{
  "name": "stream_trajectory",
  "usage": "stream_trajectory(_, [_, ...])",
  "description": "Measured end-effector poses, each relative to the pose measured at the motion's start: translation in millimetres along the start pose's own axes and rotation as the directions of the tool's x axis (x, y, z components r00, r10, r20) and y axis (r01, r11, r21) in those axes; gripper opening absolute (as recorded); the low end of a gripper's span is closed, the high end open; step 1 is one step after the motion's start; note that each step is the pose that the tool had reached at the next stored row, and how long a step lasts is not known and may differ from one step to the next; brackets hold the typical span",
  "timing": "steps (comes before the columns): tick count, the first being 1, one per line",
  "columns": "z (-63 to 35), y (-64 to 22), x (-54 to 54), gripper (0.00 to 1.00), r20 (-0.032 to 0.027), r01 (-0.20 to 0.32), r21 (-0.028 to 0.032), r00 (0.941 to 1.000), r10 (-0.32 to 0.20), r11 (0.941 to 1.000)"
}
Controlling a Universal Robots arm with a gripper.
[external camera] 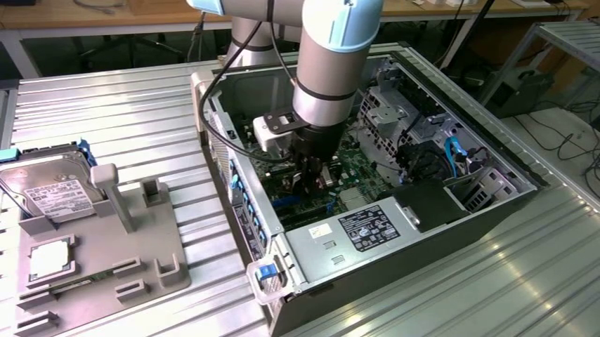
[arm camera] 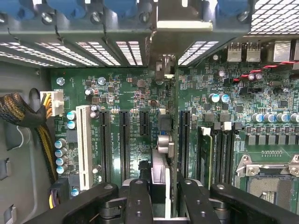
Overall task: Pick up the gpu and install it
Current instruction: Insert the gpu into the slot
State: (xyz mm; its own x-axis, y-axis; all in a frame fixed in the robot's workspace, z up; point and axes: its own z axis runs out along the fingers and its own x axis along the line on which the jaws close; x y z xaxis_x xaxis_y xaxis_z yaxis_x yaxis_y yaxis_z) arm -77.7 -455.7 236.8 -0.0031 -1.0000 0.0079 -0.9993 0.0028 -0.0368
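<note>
Seen from outside, the hand (external camera: pixel 308 184) reaches down into the open computer case (external camera: pixel 487 210) on the bench (external camera: pixel 112 112). The wrist view shows it pinching the gpu (arm camera: pixel 161 175), edge-on, above the motherboard (arm camera: pixel 117 93) slots

My gripper (external camera: pixel 308 184) sits inside the computer case (external camera: pixel 487 232), holding the gpu (arm camera: pixel 161 186) edge-on over the motherboard (arm camera: pixel 140 93). The parts tray (external camera: pixel 140 274) lies at the exterior view's left, bearing the hard drive (external camera: pixel 52 193).
</note>
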Motion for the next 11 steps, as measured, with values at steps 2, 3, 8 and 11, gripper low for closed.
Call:
stream_trajectory(2, [-0.2,1.8,0.0,0.28,-0.0003,0.000,-0.0001,1.0000,0.000,1.0000])
stream_trajectory(3, [-0.1,2.7,0.0,0.28,-0.0002,-0.002,0.0000,1.0000,0.002,1.0000])
stream_trajectory(8, [0.9,2.5,0.0,0.28,-0.0004,-0.012,-0.0001,0.9999,0.012,0.9999])
stream_trajectory(11, [0.9,2.0,0.0,0.28,-0.0005,-0.012,-0.0001,0.9999,0.012,0.9999])
